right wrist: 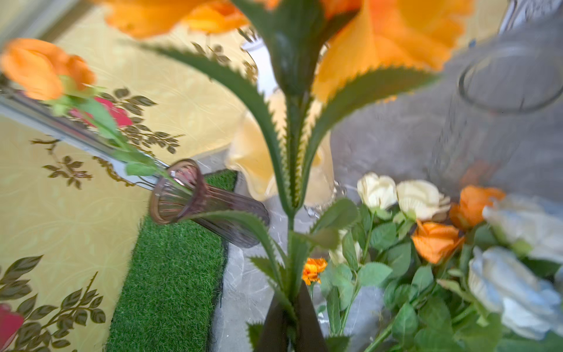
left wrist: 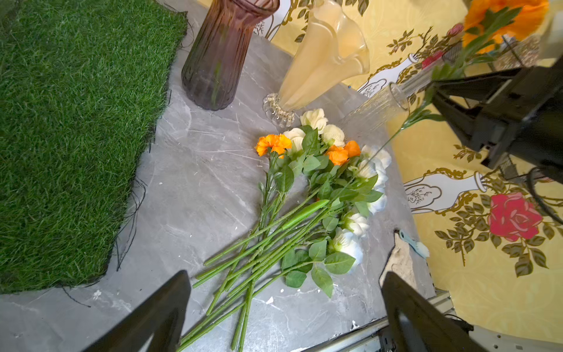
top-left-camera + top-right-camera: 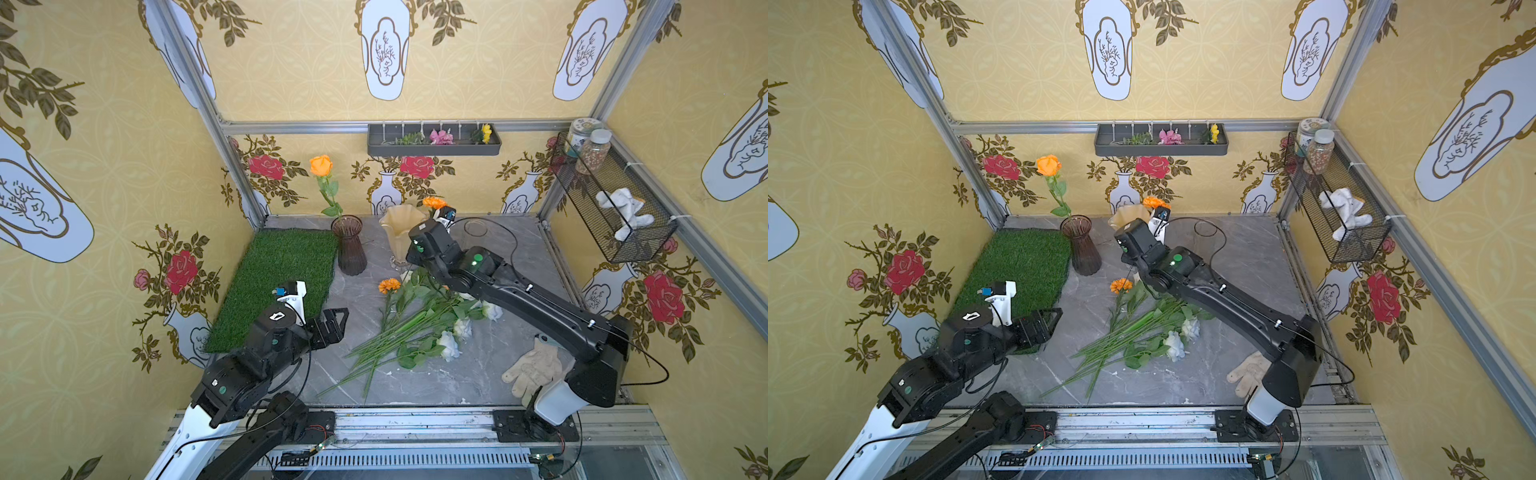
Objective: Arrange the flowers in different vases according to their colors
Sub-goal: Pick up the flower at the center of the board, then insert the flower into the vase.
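Black and spread wide, the left end effector [image 3: 334, 326] hovers low in both top views, holding nothing, left of the loose flowers [image 3: 415, 328] heaped on the grey counter [image 3: 436, 382]: one orange marigold [image 3: 389, 285], three cream roses [image 2: 313, 119], plus orange and blue-tinted roses too overlapped to count. Above that heap the right end effector [image 1: 291, 320] pinches the stem of a second marigold [image 3: 434, 202], whose bloom sits just right of the rim of the cream vase [image 3: 401, 232]. Three vases stand highest in frame: the purple vase [image 3: 351, 249] bearing one orange rose [image 3: 321, 165], the cream vase, and the clear cylinder [image 3: 476, 232].
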Action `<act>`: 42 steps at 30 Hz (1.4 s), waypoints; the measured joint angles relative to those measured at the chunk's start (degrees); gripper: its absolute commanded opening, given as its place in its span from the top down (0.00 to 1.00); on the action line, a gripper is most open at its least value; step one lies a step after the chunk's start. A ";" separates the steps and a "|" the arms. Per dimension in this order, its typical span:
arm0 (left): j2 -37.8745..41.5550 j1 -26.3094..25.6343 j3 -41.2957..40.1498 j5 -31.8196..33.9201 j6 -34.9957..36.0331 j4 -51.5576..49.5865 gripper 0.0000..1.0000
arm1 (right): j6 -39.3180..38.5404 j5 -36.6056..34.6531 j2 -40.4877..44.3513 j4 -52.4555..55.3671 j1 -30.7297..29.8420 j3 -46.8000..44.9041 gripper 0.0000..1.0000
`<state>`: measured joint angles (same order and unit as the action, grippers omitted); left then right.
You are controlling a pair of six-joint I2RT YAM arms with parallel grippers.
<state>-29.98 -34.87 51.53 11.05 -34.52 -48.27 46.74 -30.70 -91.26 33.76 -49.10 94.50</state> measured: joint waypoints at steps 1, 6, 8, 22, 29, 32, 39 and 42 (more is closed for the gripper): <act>0.46 0.00 0.13 0.26 0.00 -0.24 0.00 | -2.14 -0.42 0.76 -0.83 -0.33 0.46 1.00; 0.09 0.00 3.78 1.22 -0.04 -3.41 0.00 | -18.43 -3.30 0.22 -8.31 -5.05 6.84 1.00; -0.44 0.00 5.01 1.95 -0.02 -4.55 0.00 | -26.69 -4.26 -2.51 -13.42 -7.65 10.84 1.00; 1.55 0.00 2.40 3.78 -0.07 -6.64 0.00 | -53.00 7.98 -23.91 -34.38 -3.13 33.86 1.00; 2.12 0.09 2.32 4.79 -0.26 -6.62 0.00 | -52.98 13.51 -33.27 -38.82 -1.53 43.50 1.00; 2.32 0.13 2.23 5.07 -0.42 -6.64 0.00 | -52.96 14.12 -36.28 -42.23 -0.55 45.13 1.00; 2.12 0.52 2.19 5.09 -0.44 -6.60 0.00 | -52.33 14.75 -42.05 -45.44 1.25 44.61 1.00; 2.14 1.22 2.12 5.07 -0.44 -6.60 0.00 | -52.33 14.84 -43.87 -45.62 1.40 42.49 1.00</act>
<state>-27.83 -33.65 53.65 16.12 -34.96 -54.87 -5.58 -15.86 -135.13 -11.86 -47.70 136.99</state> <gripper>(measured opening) 0.999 0.077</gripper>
